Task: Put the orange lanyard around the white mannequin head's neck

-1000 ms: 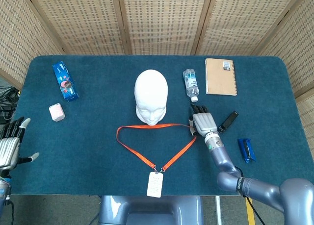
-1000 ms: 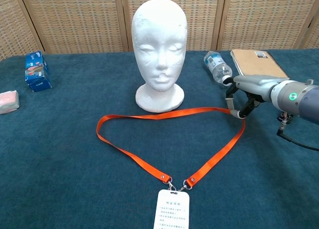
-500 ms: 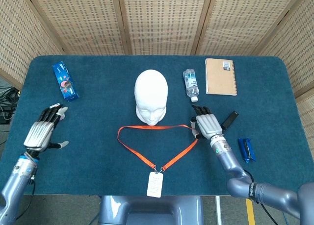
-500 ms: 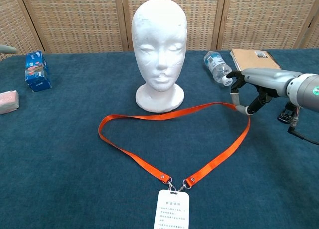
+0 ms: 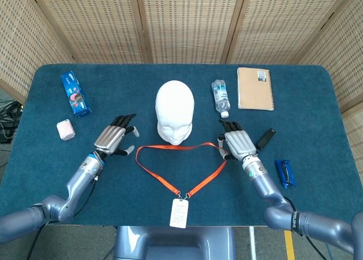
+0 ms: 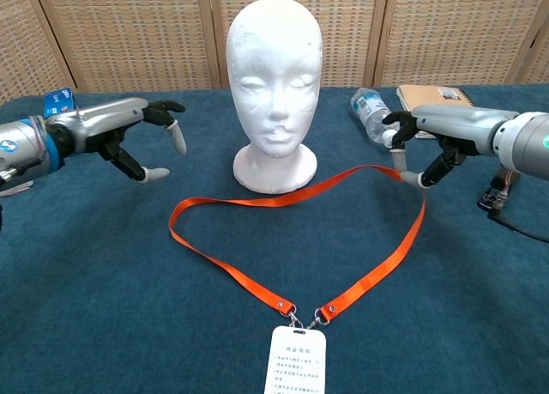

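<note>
The white mannequin head [image 6: 274, 85], matte and smooth like foam, stands upright on its round base at the middle of the table [image 5: 317, 175], which is covered in napped dark blue cloth. In front of it lies the orange lanyard [image 6: 257, 282], a flat woven ribbon spread in a heart-shaped loop, its metal clips joined to a white card [image 6: 298, 364] at the near edge. The right hand [image 6: 420, 149] pinches the ribbon's right corner and lifts it off the cloth. The left hand [image 6: 137, 136] hovers beside the loop's left corner, fingers spread, holding nothing. A ribbed plastic bottle [image 5: 220, 97] and a spiral-bound notebook [image 5: 254, 88] lie behind.
</note>
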